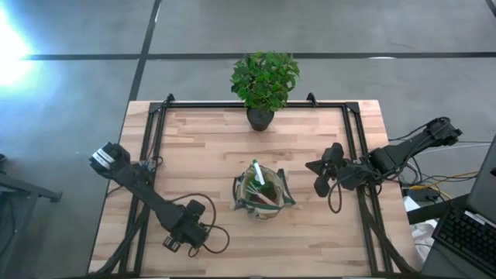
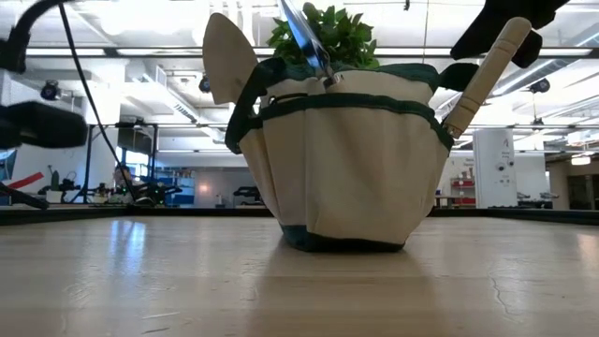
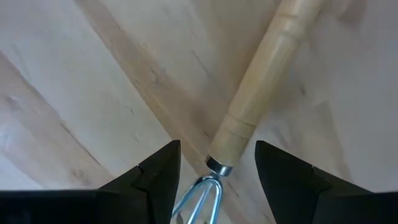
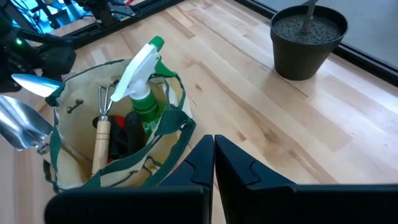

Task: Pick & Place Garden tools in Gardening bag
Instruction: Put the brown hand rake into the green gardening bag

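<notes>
Only the wrist shows left end effector [image 3: 214, 171] spread astride a fork [image 3: 258, 102].

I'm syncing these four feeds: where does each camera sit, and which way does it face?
High: overhead, straight down on the table, gardening bag and both arms.
Low: table height, level into the bag; right pincer visible at upper right.
Left wrist: above the tabletop, looking down at a wooden-handled fork between the open left pincer.
Right wrist: behind the shut right pincer, facing the bag and plant pot.
High, low and right wrist share the bag.
</notes>
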`<action>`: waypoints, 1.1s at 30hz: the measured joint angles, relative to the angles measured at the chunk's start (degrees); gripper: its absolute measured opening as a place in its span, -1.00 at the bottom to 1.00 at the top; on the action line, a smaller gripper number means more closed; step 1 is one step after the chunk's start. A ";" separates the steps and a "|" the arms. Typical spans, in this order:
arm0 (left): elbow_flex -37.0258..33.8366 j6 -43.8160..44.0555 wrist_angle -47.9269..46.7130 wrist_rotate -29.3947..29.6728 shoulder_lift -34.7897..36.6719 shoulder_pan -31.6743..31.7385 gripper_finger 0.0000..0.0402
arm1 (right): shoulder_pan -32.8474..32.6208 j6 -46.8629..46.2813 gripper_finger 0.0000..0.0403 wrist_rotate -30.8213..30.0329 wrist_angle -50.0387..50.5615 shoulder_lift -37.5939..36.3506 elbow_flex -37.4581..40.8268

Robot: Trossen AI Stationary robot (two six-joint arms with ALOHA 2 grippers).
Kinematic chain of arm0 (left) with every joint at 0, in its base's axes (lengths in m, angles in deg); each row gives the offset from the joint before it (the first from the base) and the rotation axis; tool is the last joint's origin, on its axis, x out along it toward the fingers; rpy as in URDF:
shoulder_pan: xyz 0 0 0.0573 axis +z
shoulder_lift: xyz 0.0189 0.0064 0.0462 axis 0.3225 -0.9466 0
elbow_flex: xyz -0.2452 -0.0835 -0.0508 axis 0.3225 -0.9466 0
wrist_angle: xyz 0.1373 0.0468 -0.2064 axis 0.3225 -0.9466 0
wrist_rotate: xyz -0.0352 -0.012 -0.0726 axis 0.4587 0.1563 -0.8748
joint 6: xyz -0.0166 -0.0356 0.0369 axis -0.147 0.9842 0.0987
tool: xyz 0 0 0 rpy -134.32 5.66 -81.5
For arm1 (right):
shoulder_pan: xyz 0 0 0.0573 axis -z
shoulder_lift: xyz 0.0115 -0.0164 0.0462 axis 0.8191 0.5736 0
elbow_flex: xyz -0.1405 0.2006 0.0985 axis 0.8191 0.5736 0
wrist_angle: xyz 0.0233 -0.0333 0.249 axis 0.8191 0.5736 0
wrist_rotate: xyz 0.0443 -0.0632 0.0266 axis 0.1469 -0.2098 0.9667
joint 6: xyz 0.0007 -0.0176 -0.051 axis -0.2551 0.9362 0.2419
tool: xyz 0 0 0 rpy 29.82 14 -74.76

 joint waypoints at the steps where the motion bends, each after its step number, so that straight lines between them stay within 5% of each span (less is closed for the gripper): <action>1: 0.00 -0.43 -0.04 -0.02 -0.60 0.00 0.04 | 0.00 0.15 -0.96 0.00 -0.01 0.00 0.00; 8: 0.28 -4.74 -0.29 1.03 -4.03 0.02 -0.07 | 0.00 0.39 -0.96 -0.16 -0.09 0.02 0.00; 16: 0.79 -6.32 -1.29 1.76 -3.85 0.19 -0.66 | 0.00 0.81 -0.96 -1.07 -0.15 0.04 0.00; 24: 2.70 -6.11 -2.03 0.54 -0.70 1.36 -0.66 | 0.02 0.89 -0.96 -1.48 -0.54 0.04 0.00; 33: 6.69 -6.88 -5.20 9.62 8.12 2.00 -0.66 | 0.02 1.41 -0.96 -2.54 -0.59 0.04 0.00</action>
